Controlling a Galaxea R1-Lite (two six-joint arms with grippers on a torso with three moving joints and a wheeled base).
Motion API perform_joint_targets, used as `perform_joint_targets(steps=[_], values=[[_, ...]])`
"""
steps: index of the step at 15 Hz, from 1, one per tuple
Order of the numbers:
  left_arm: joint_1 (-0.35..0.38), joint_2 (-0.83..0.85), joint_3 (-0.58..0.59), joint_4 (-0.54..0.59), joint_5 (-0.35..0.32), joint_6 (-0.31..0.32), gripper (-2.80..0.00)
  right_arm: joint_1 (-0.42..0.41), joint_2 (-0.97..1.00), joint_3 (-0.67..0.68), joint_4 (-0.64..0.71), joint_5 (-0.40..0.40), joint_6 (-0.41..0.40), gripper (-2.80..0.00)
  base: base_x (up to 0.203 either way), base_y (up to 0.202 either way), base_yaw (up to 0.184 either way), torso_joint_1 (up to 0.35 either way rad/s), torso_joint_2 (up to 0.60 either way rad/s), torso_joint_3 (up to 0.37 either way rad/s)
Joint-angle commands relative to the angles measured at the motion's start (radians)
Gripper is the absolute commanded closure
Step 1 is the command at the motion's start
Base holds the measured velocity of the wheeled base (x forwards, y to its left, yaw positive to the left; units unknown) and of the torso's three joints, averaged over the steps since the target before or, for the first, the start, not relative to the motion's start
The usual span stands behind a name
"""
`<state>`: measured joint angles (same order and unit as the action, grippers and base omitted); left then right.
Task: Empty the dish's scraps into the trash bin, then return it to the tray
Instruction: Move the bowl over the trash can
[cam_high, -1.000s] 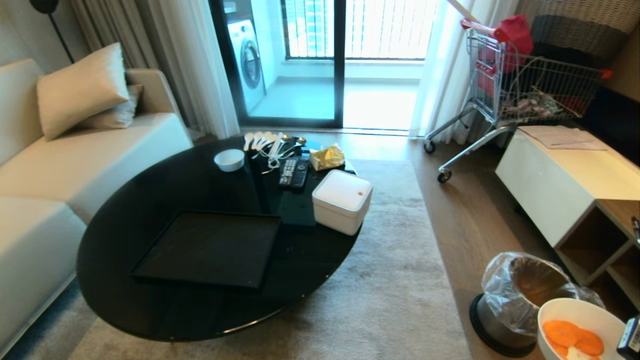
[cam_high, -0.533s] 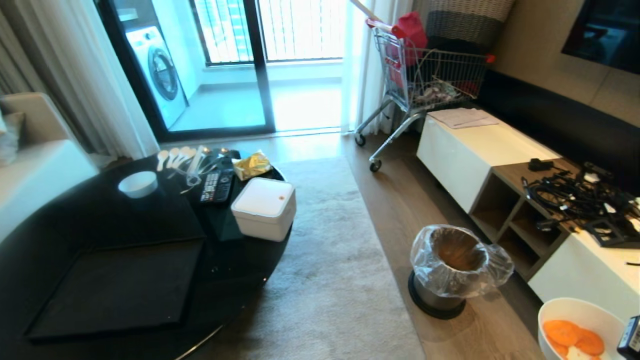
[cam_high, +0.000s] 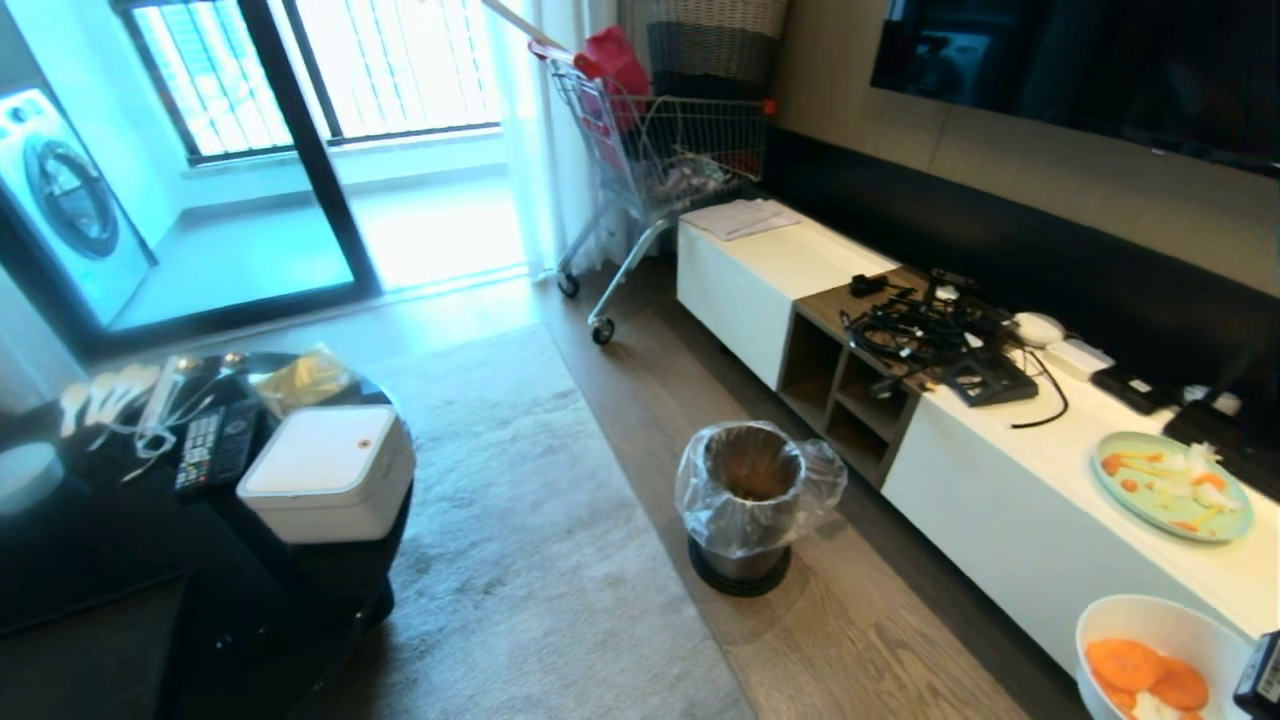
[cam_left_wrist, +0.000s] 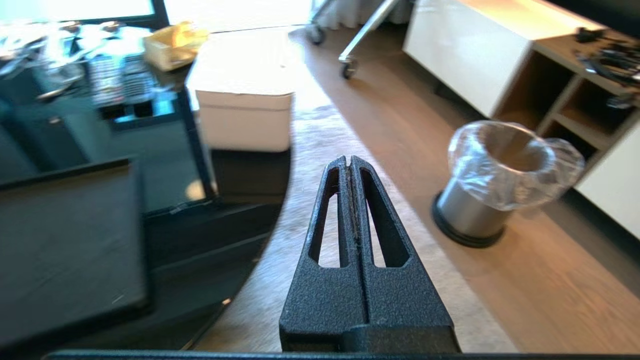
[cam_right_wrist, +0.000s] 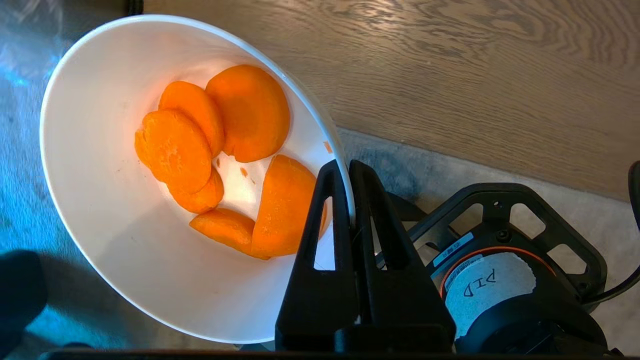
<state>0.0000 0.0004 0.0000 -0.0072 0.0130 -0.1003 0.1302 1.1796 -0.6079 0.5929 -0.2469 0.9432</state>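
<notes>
Right gripper (cam_right_wrist: 348, 167) clamped on dish (cam_right_wrist: 100, 240) rim, handwritten "PID" label (cam_right_wrist: 480, 289) beside it.

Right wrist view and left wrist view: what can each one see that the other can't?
Only the right wrist view shows the round white deep-sided dish holding orange carrot-slice scraps, its rim pinched in the right pincer. Only the left wrist view shows the whole brushed-metal trash bin lined with clear plastic, the flat black tray, the white boxy container and the shut, empty left pincer. Both show the wooden floor and the rug.
</notes>
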Motion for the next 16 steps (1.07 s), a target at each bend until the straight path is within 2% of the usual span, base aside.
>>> perform_joint_targets(steps=[1, 5, 16], values=[[0.0, 0.0, 0.0, 0.0, 0.001, -0.001, 0.0, 0.0, 0.006, -0.001, -0.004, -0.005, 0.003, 0.0, -0.001, 0.007, -0.168, 0.002, 0.0, -0.005], [0.0, 0.0, 0.0, 0.0, 0.001, -0.001, 0.0, 0.002, 0.03, -0.036, -0.005, -0.005, -0.001, 0.0, 0.0, 0.005, -0.132, 0.004, 0.0, 0.001], [0.0, 0.0, 0.0, 0.0, 0.001, -0.001, 0.0, 0.02, 0.068, -0.069, -0.015, -0.002, -0.018, 0.0, 0.0, 0.0, 0.0, 0.0, 0.0, 0.0]])
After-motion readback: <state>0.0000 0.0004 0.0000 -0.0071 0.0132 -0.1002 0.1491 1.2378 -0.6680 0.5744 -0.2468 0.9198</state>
